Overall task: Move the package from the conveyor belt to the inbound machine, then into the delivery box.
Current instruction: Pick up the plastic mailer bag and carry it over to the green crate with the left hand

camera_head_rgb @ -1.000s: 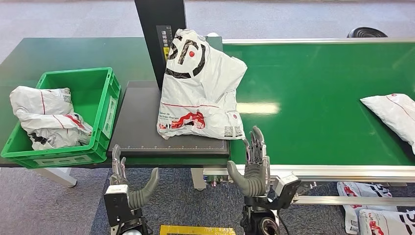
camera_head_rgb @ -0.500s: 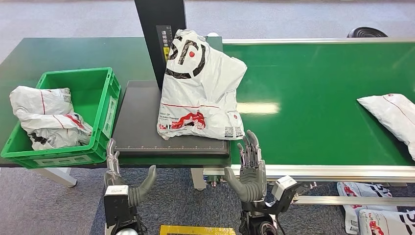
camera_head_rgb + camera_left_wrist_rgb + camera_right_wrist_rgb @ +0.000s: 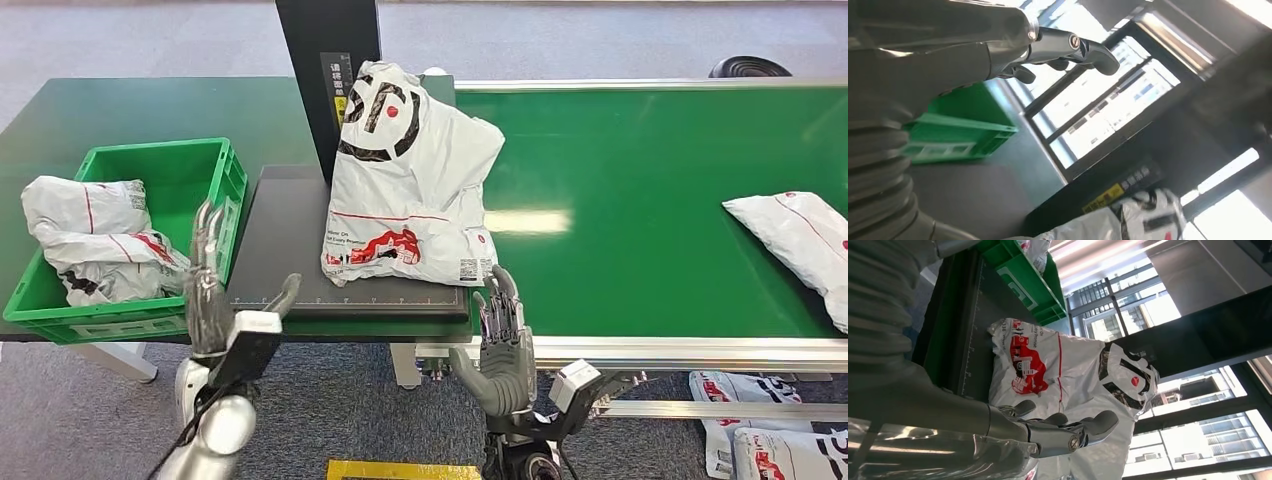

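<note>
A white plastic package with black and red print lies on the black platform of the inbound machine, leaning against its black post; the right wrist view shows it too. My left hand is raised in front of the green delivery box, fingers spread, holding nothing. My right hand stands open below the package's near right corner, not touching it. Its fingers are empty in the right wrist view. The left hand's fingers also show apart.
The green delivery box holds a crumpled white package. Another white package lies at the right end of the green conveyor belt. More packages lie on the floor at lower right.
My left hand has risen from below the table edge to in front of the delivery box. My right hand has shifted left. The package on the belt has crept left.
</note>
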